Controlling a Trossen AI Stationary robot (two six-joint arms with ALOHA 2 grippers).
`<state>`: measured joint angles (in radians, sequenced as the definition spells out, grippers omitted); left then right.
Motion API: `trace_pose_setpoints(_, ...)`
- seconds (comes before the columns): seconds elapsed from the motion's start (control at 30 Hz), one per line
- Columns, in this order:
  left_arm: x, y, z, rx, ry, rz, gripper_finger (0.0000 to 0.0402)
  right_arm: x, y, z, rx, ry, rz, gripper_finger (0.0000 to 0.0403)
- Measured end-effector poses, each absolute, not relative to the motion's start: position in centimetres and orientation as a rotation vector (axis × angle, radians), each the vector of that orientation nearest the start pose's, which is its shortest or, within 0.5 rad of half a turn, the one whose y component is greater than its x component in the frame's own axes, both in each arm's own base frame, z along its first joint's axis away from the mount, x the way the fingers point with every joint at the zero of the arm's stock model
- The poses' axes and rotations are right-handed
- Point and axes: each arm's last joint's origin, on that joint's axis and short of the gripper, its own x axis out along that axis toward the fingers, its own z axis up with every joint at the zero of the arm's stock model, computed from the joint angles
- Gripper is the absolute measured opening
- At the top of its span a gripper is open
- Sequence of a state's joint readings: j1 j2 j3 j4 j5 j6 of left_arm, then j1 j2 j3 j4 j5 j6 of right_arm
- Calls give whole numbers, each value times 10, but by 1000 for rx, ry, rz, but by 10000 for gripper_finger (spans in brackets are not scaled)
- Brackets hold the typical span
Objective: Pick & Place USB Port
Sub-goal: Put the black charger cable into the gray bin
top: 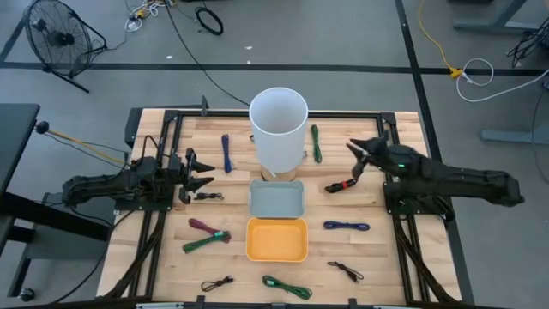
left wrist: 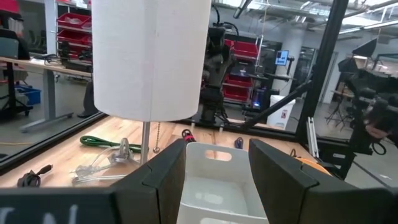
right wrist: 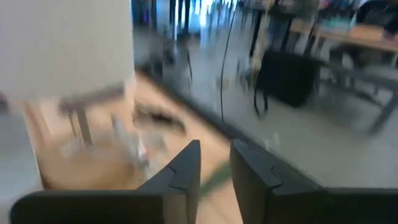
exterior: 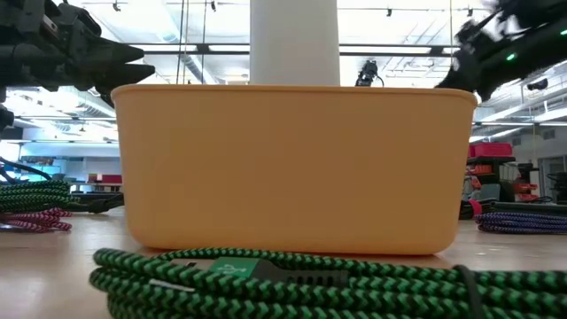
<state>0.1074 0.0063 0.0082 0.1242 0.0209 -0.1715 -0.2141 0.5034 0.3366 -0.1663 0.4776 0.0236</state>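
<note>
Several USB cables lie loose on the wooden table: a red-and-black one (top: 343,184), a blue one (top: 346,226), a small black one (top: 208,196), and a green one (top: 286,287) near the front edge. A grey-blue bin (top: 276,199) and an orange bin (top: 276,240) sit mid-table. My left gripper (top: 204,172) hovers open at the table's left, above the small black cable, its fingers (left wrist: 168,180) pointing toward the grey-blue bin (left wrist: 214,186). My right gripper (top: 354,159) hangs at the right, above and beyond the red-and-black cable, with a narrow gap (right wrist: 216,168) and nothing between its fingers.
A tall white cylinder (top: 278,129) on a stand rises behind the bins. More cables: blue (top: 226,154), green (top: 316,143), maroon-and-green (top: 206,236), black (top: 345,270). In the low view the orange bin (exterior: 292,168) fills the middle, with the green cable (exterior: 310,279) in front.
</note>
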Motion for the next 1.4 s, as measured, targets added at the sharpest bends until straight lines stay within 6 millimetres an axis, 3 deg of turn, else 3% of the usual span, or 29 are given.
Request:
trace_pose_setpoints(0.17, 96, 10, 178, -163, -131, 78, 181, 147, -45, 191, 32, 685, -641, 150)
trace_pose_setpoints(0.27, 96, 10, 178, -163, -131, 78, 181, 161, -47, 183, 22, 791, -588, 183)
trace_pose_setpoints(0.63, 96, 10, 177, -163, -120, 79, 181, 195, -52, 197, 58, 1092, -498, 291)
trace_pose_setpoints(1.07, 97, 10, 175, -164, -106, 73, 181, 201, -43, 184, 181, 1248, -380, 293)
trace_pose_setpoints(1.4, 97, 10, 175, -165, -98, 69, 181, 203, -37, 180, 209, 1274, -369, 290)
